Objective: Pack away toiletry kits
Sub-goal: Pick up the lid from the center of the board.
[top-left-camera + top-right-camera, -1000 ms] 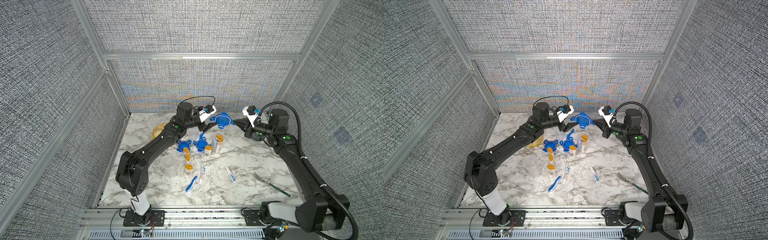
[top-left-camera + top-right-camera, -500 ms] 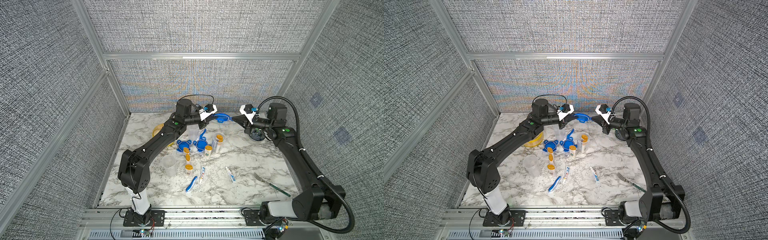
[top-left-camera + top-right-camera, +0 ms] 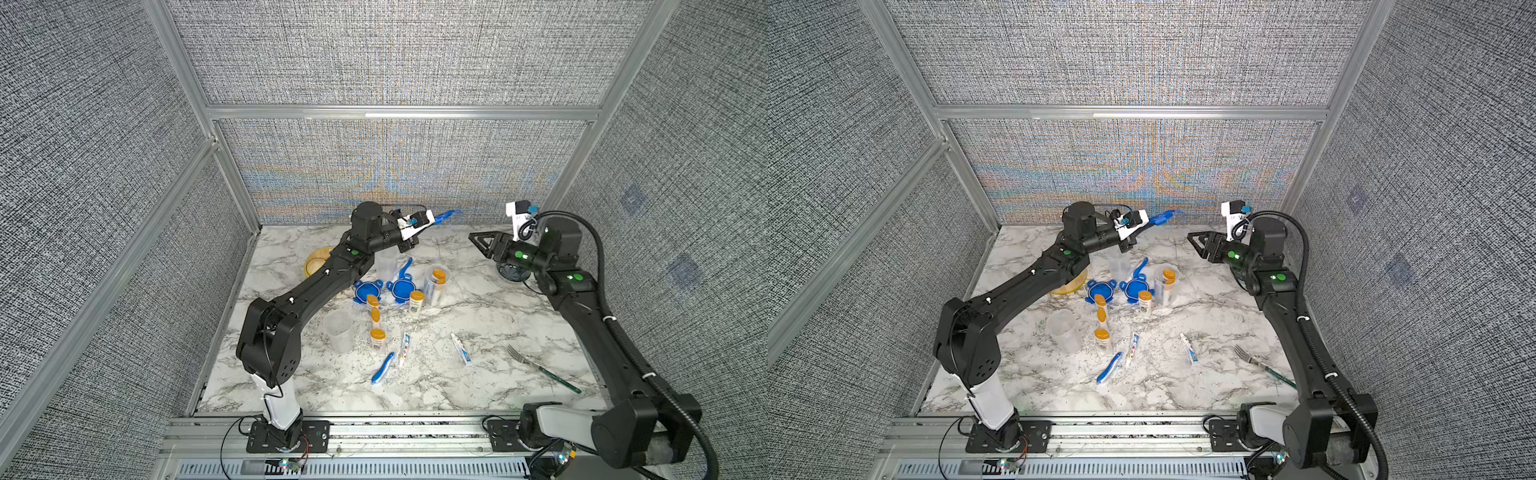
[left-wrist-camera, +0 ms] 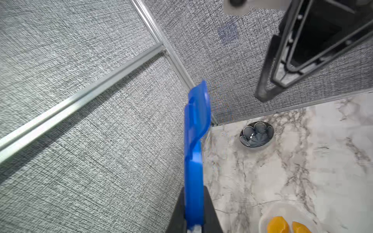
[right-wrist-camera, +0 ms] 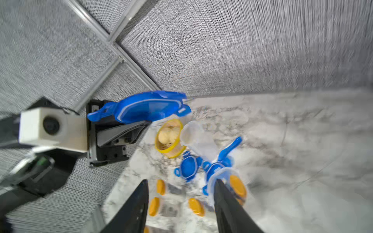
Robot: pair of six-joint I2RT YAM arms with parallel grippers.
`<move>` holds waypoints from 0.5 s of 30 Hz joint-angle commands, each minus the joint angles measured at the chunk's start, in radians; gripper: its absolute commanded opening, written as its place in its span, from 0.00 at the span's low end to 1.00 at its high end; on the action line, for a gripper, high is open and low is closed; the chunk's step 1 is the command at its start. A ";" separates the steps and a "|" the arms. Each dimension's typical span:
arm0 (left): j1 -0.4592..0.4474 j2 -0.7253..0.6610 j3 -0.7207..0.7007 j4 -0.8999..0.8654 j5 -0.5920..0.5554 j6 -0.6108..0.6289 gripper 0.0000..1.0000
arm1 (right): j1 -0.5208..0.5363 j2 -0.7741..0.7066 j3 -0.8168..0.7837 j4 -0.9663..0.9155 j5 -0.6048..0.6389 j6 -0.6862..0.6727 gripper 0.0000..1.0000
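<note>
1. Left pincer [image 4: 194, 211]: clenched on one edge of the blue clip lid [image 4: 196, 121], holding it edge-on, up off the desk [image 3: 498, 324] near the middle of its back edge.
2. Right pincer [image 5: 180, 181]: released, empty, well apart from that lid.
3. Looks light, thin, fairly stiff plastic, kinda slick, so probably swivels in a one-sided pinch.
4. Safer to grab on the solid rim, not a hinged tab.
5. Guessing next stop is the jar [image 3: 434, 286] with an orange-capped bottle inside, mid-desk.

Black jointed arms [image 3: 316, 286] with white wrist cameras [image 3: 516, 212], green lights [image 3: 577, 277], looped cables [image 3: 599, 266]
</note>
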 commanded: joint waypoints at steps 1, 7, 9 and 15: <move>0.000 0.018 -0.034 0.185 -0.001 0.109 0.00 | 0.001 0.026 -0.005 0.157 -0.088 0.439 0.51; -0.003 0.054 -0.074 0.296 0.013 0.194 0.00 | 0.024 0.101 -0.019 0.342 -0.124 0.695 0.49; -0.004 0.059 -0.080 0.305 0.008 0.210 0.00 | 0.036 0.131 -0.005 0.357 -0.126 0.723 0.49; -0.004 0.068 -0.109 0.332 0.014 0.286 0.00 | 0.059 0.204 0.002 0.474 -0.121 0.831 0.45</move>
